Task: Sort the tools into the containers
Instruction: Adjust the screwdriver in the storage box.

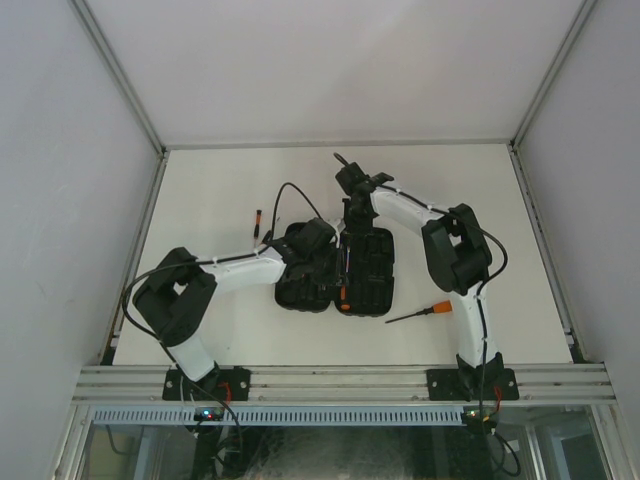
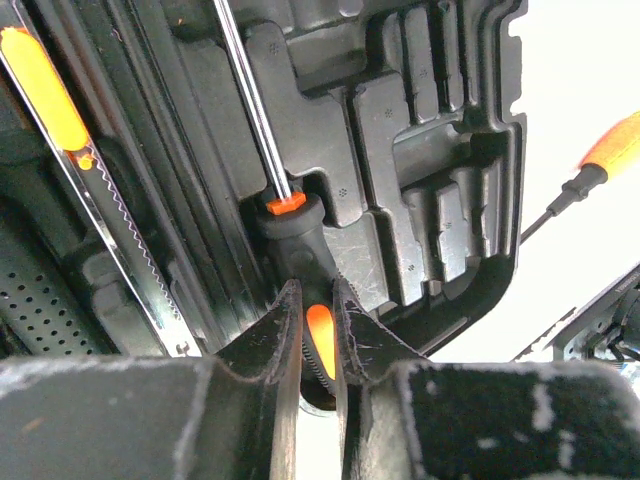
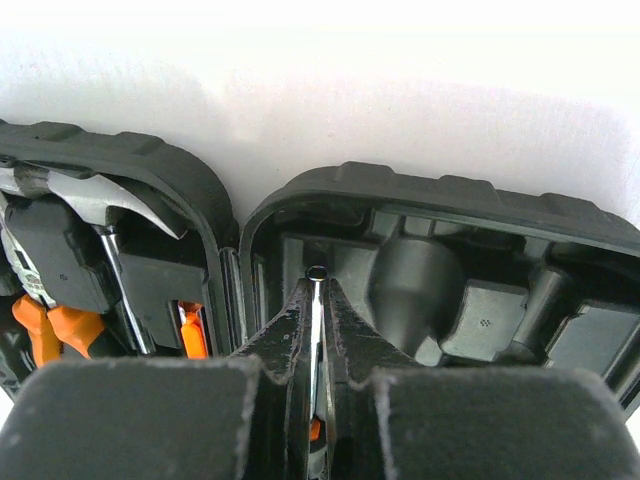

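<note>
Steel-shafted and black-handled, the screwdriver (image 2: pixel 293 235) should be light, stiff, and slick along its thin shaft; the handle is the surer hold. There the left claw (image 2: pixel 318 325) is clamped, while the right claw (image 3: pixel 317 310) pinches the shaft tip, inside the open tool case (image 3: pixel 450 195).

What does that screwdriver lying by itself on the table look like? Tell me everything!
The loose screwdriver has a bright orange handle, a black collar and a thin dark shaft. It lies flat on the white table, between the open black case and the right arm, handle toward the arm, tip close to the case's near corner. Nothing holds it.
</note>
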